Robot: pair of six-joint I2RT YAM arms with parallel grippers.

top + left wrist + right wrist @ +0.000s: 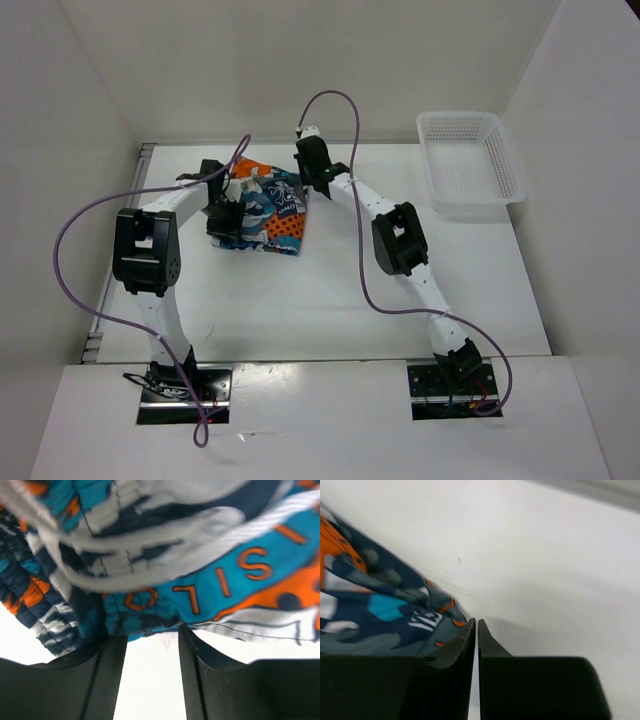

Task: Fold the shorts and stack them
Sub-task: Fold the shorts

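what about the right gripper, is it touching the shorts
Cannot tell. In the right wrist view the shorts run up behind the shut right gripper, hiding any gap.

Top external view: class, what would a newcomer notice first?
The vivid teal-and-orange shorts, bunched left of centre on the white table, between the left gripper and right gripper. Then the white mesh basket at the far right corner.

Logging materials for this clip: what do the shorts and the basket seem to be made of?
Shorts: soft, matte printed fabric, probably thin woven cloth; it bunches and creases, with a white corded drawstring. Basket: likely rigid white plastic; mesh walls under a solid moulded rim.
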